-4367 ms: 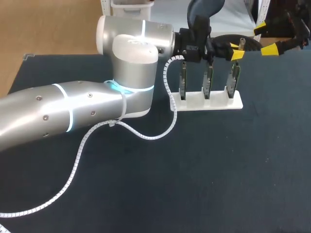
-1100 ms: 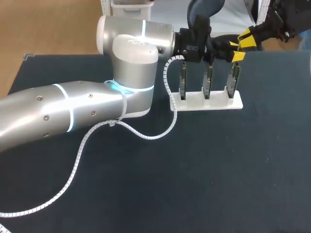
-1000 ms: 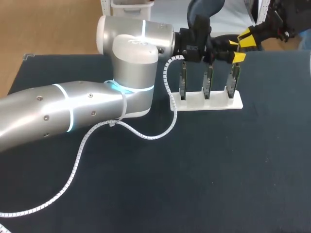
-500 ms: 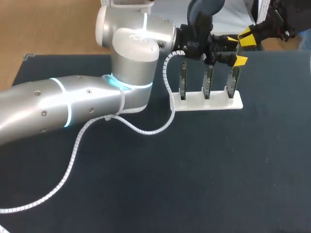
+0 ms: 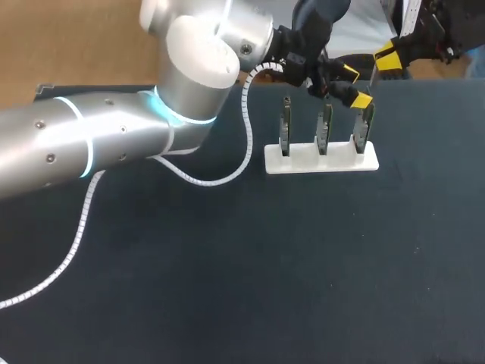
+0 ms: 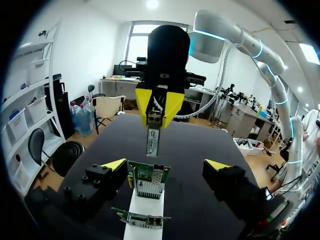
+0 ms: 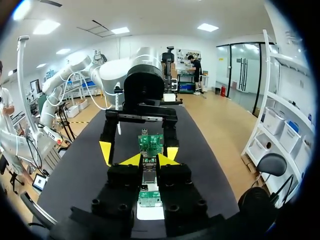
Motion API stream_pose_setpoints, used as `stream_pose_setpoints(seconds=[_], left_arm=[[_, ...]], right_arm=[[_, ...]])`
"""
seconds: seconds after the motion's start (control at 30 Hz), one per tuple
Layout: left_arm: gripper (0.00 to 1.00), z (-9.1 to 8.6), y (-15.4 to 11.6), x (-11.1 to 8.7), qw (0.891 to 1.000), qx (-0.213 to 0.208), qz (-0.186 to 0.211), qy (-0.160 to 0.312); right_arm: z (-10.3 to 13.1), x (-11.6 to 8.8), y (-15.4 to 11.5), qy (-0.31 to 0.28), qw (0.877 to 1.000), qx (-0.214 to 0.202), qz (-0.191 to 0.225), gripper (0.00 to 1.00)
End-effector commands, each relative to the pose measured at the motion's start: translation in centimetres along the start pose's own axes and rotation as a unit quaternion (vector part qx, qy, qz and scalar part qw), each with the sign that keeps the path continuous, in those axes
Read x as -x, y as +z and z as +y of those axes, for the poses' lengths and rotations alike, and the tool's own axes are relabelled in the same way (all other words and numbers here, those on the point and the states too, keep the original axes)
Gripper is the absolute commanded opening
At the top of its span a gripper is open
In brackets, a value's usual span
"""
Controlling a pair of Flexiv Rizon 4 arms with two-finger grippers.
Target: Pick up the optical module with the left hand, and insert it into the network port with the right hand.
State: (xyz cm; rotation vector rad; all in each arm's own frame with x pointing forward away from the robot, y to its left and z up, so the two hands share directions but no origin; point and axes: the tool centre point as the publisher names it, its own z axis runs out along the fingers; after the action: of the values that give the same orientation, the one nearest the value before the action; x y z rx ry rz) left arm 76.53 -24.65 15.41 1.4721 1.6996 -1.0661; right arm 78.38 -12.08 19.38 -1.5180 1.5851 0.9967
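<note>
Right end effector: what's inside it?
A slim metal module, pinched between the right end effector's yellow tips. Its gripped end is covered by them.

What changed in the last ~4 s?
The right gripper came in from the far right to meet the left gripper and shut on the optical module. The left fingers then opened, letting go, and the left arm's elbow swung up and away. The white rack and its three boards stayed put.
</note>
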Motion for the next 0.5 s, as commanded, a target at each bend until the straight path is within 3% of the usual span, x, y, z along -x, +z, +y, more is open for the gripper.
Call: stream_pose_setpoints(seconds=[0.03, 0.27, 0.5], left_arm=[[1.0, 0.6, 0.7, 0.7, 0.999, -0.003, 0.037, 0.012], [1.0, -0.1, 1.2, 0.5, 0.997, 0.001, 0.065, 0.038], [1.0, 0.0, 0.7, -0.6, 0.997, 0.01, 0.076, 0.023]], right_arm=[[0.2, 0.0, 0.2, -0.001, 1.0, -0.004, 0.0, 0.0], [0.1, 0.0, 0.2, 0.001, 1.0, -0.004, 0.0, 0.0], [0.1, -0.1, 0.1, 0.002, 1.0, -0.004, 0.002, 0.0]])
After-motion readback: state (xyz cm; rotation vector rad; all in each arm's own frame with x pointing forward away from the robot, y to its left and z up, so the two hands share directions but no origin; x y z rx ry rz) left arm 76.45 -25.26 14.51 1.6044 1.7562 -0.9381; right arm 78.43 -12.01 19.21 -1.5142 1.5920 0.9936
